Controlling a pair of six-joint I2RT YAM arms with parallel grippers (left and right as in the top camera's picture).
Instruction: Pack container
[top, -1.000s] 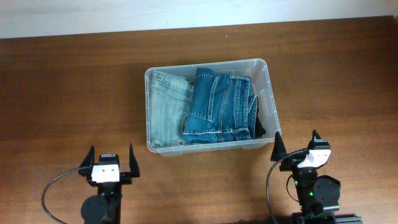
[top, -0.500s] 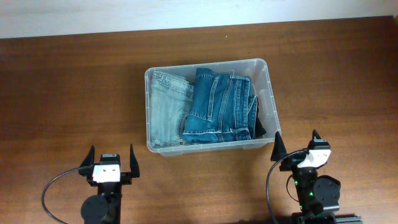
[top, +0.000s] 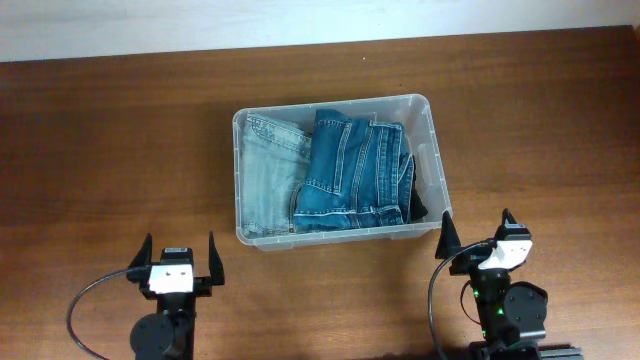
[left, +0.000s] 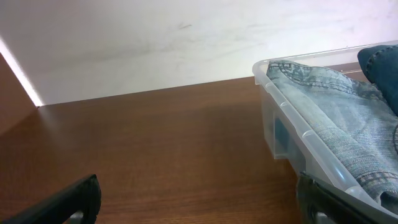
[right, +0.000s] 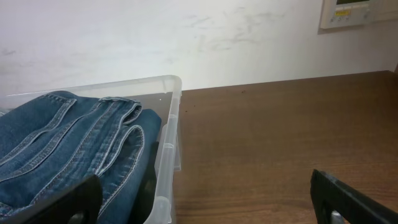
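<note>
left gripper (top: 179, 242): I read its fingers (left: 69, 202) as spread wide, with nothing between them and nothing touched. It sits by the near table edge, well apart from the near-left corner of the tub (top: 336, 101).
right gripper (top: 475, 222): it is also spread wide and empty. It is near the tub's near-right corner but apart from it, and my right wrist view shows the corner ahead and to the left.
tub: it stands upright on the table (top: 120, 150), a little right of centre, with its long sides running across my overhead view.
light jeans (top: 262, 180): they lie folded in the tub's left part, against the left wall. From the left wrist I see them reaching the rim.
dark jeans (top: 355, 175): they lie folded in the right part, and their left edge overlaps the light pair. They come up to about rim height.
in the way: the tub's near wall and rim stand between both grippers and the jeans.
cable (top: 80, 305): a black loop beside the left arm's base.
wall (top: 300, 20): it is pale and runs behind the far table edge. A white panel (right: 357, 12) is mounted high on it.
</note>
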